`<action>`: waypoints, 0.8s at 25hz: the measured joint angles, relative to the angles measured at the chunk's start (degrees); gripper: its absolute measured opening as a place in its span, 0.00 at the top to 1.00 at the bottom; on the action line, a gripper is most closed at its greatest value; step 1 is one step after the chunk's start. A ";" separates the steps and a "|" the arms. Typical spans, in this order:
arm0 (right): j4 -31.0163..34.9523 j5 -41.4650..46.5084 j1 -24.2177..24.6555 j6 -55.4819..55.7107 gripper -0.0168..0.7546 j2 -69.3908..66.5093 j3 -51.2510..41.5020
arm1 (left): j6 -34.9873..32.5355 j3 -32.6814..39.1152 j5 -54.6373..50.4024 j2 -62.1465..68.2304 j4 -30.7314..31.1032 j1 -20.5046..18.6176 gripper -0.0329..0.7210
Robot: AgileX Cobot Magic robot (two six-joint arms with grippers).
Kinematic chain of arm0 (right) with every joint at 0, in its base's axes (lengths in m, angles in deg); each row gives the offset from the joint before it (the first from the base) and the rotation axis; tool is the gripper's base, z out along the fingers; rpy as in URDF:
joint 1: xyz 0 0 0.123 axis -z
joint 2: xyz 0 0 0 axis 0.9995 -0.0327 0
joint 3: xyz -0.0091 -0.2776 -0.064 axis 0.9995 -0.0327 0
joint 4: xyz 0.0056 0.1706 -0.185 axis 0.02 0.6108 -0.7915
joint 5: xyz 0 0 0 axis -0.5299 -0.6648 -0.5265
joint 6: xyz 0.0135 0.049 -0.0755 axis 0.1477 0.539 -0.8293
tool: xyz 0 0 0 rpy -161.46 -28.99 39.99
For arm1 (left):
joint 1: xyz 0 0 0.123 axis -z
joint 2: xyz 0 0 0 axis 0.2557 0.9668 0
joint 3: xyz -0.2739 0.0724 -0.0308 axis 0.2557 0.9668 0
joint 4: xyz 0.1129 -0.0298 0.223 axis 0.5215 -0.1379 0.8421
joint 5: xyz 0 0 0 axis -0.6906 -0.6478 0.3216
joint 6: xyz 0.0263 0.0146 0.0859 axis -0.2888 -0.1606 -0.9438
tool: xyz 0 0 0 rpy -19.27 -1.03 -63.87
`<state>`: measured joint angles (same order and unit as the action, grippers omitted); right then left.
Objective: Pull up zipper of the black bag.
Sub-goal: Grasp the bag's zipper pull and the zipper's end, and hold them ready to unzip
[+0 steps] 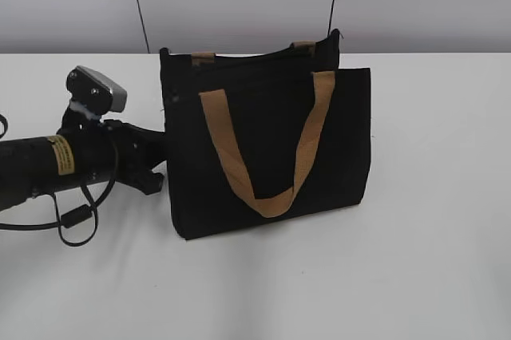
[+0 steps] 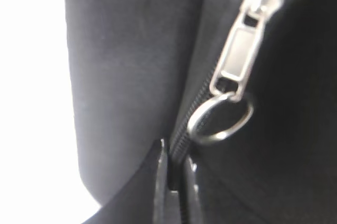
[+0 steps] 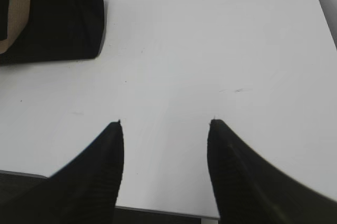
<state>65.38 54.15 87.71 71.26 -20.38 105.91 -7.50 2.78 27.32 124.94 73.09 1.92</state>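
The black bag point(image 1: 263, 140) stands upright on the table, one tan handle hanging down its front. My left gripper point(image 1: 162, 168) is at the bag's left edge. In the left wrist view its jaws point(image 2: 176, 174) are shut on the bag's black zip track point(image 2: 181, 134), just below the ring. The silver zipper point(image 2: 247, 40), with its pull tab and ring point(image 2: 221, 119), hangs free above the jaws against the bag point(image 2: 121, 66). My right gripper point(image 3: 166, 124) is open and empty over the table, apart from the bag's corner point(image 3: 52, 19). It is out of the exterior view.
The white table point(image 1: 431, 260) stretches to the right of and in front of the bag. A black cable point(image 1: 76, 216) loops under the left arm. The table's near edge point(image 3: 158, 211) lies under the right gripper.
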 joint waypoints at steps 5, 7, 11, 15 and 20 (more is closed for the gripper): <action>0.00 0.00 0.00 0.00 0.46 0.00 0.00 | 0.28 1.20 -5.36 -6.61 0.41 0.00 0.93; 0.00 0.00 0.00 0.00 0.46 0.00 0.00 | 0.34 2.18 -7.71 -10.00 0.59 0.00 0.93; 0.00 0.00 0.00 0.00 0.46 0.00 0.00 | 0.46 4.62 -10.20 -16.56 0.66 0.00 0.93; 0.00 0.00 0.00 0.00 0.46 0.00 0.00 | 0.61 5.66 -12.66 -21.36 0.68 0.00 0.93; 0.00 0.00 0.00 0.00 0.46 0.00 0.00 | 1.74 5.83 -14.36 -27.14 0.68 0.77 0.94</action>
<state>65.38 54.15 87.71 71.26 -20.38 105.91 -5.76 8.61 12.95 97.80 73.77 2.69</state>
